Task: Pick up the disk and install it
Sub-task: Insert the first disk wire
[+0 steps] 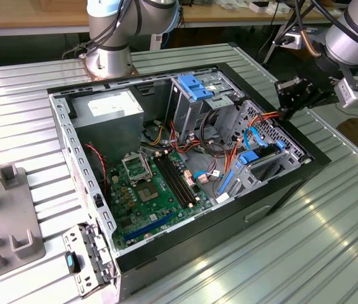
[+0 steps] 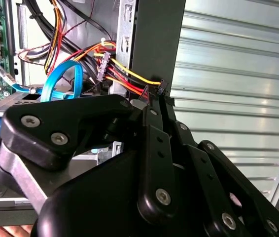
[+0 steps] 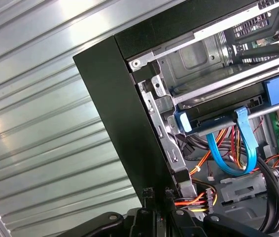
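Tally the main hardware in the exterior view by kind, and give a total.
Open computer case: 1
Motherboard: 1
Power supply: 1
Gripper: 1
Grey fixture: 1
Total: 5

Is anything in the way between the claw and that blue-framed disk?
Yes. In the first wrist view, orange and yellow wires and a looping blue cable lie between the gripper and the disk.
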Robot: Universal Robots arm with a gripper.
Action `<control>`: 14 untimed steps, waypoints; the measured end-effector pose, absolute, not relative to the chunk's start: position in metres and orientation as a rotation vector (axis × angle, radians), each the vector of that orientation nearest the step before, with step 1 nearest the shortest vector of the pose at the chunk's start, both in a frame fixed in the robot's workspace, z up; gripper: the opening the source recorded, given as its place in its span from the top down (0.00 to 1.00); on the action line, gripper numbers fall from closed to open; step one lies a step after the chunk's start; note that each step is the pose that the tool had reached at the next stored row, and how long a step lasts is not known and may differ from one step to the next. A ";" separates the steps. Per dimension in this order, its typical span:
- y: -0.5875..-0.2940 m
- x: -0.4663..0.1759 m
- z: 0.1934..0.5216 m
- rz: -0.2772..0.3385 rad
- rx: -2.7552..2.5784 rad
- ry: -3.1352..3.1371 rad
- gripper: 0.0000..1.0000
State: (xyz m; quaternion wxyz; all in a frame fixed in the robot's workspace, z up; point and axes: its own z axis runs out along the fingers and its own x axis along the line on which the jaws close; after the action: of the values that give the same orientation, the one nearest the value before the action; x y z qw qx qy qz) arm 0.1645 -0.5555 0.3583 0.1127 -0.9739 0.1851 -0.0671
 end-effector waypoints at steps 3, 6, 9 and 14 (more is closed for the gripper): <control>-0.556 0.164 0.361 -0.197 -2.858 0.543 0.83; -0.556 0.165 0.366 -0.198 -2.858 0.543 0.83; -0.556 0.164 0.374 -0.200 -2.857 0.543 0.83; -0.556 0.147 0.374 -0.218 -2.854 0.540 0.83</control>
State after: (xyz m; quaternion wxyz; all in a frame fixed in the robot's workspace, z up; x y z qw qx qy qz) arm 0.1475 -0.5556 0.3740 0.1139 -0.9734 0.1842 -0.0742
